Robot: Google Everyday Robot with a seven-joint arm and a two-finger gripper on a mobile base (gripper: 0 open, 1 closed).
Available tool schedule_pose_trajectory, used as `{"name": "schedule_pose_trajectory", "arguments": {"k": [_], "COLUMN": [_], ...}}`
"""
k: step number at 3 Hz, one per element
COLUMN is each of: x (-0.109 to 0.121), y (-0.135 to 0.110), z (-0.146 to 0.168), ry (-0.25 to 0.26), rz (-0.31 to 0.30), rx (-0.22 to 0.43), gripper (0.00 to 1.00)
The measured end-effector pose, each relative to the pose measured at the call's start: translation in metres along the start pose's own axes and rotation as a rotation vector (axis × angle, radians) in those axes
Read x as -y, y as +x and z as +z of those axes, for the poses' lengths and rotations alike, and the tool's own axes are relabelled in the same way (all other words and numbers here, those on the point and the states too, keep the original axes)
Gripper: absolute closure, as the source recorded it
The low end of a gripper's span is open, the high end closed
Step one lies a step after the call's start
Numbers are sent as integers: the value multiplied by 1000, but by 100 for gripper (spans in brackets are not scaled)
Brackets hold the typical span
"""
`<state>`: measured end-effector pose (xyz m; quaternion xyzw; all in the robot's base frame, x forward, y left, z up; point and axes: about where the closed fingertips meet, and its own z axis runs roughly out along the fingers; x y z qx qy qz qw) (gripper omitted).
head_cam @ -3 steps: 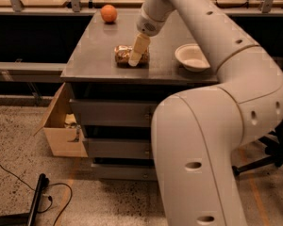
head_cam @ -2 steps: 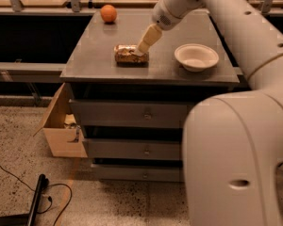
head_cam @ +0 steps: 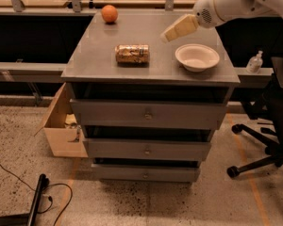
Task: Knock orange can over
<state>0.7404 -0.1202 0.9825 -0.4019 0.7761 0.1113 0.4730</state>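
Hand [head_cam: 169, 35] is up in the air at the top right, hanging off the white arm [head_cam: 236, 1] that comes in from that corner. It's tilted down-left, over the stretch of surface [head_cam: 151, 29] between the orange can [head_cam: 132, 53] and the bowl [head_cam: 197, 57], and it touches neither. Can't tell whether it's open or closed from this angle, but I don't see anything in it.

So the orange can is lying on its side near the middle of the grey surface, long axis running left-right. The white bowl sits upright to its right, near the front right corner, and an orange fruit [head_cam: 109, 13] is way back at the far left corner, well apart from both.

That surface is the top of a grey cabinet with three drawers [head_cam: 147, 115]. An open cardboard box [head_cam: 61, 133] is tucked against its left side on the speckled floor [head_cam: 146, 206]. A black office chair [head_cam: 269, 126] stands to the right, with a small clear bottle [head_cam: 255, 62] on a ledge behind it. A cable [head_cam: 19, 180] runs across the floor at bottom left.

Compared to a second ago: back then the hand was right down at the can's right end. Then it was just above it, and now it's pulled up and off to the right. The can hasn't shifted since.
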Motion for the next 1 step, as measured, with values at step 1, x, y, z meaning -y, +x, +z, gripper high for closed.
{"name": "schedule_pose_trajectory", "arguments": {"k": [1], "x": [4], "y": [24], "z": [2], "ry": [41], "rz": [30], "rx": [1], "gripper": [0]}}
